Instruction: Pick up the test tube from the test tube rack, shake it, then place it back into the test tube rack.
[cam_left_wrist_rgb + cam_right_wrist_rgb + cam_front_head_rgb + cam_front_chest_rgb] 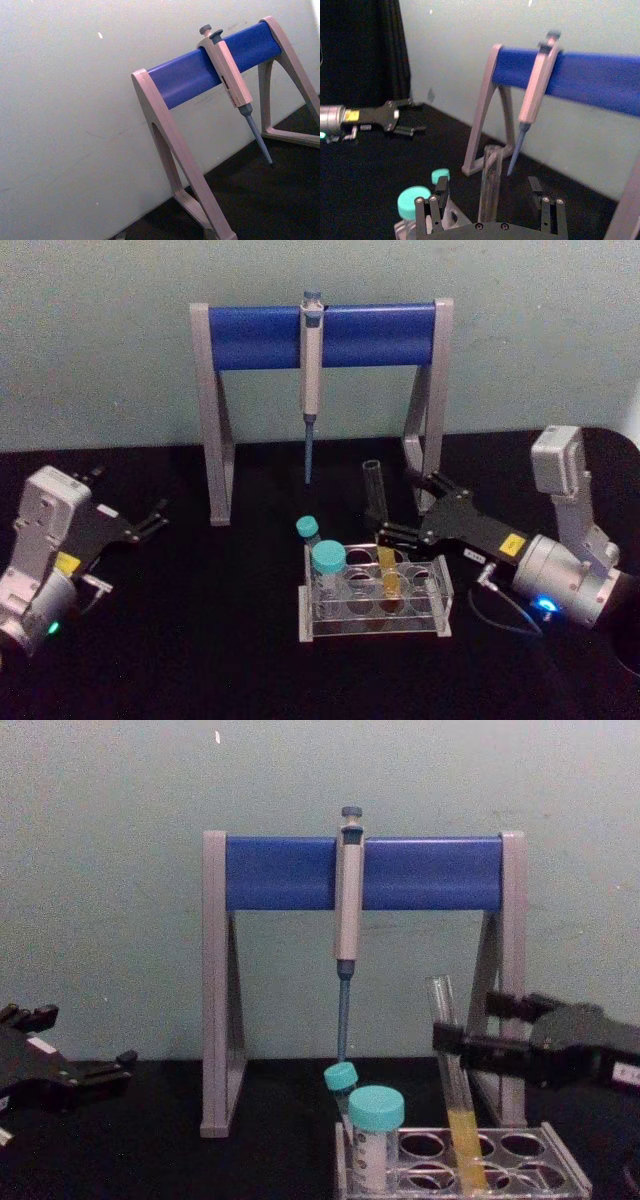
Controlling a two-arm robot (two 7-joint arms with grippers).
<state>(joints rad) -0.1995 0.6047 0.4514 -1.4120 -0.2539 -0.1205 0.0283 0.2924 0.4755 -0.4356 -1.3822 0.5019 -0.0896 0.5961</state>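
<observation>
The test tube (377, 495) stands slightly tilted in a hole of the clear test tube rack (330, 630), with yellow liquid at its bottom. In the chest view the test tube (456, 1095) rises well above the rack (560, 1185). My right gripper (395, 506) reaches in from the right at mid-tube height. It is open, with one finger on each side of the glass. The right wrist view shows the tube (490, 185) midway between the spread fingers, touching neither. My left gripper (160, 517) rests open at the far left, holding nothing.
Two teal-capped tubes (327, 562) stand in the rack's left end. Behind the rack is a grey-and-blue pipette stand (320, 335) with a pipette (311, 390) hanging from its bar. The stand's right leg (420, 440) is close behind my right gripper.
</observation>
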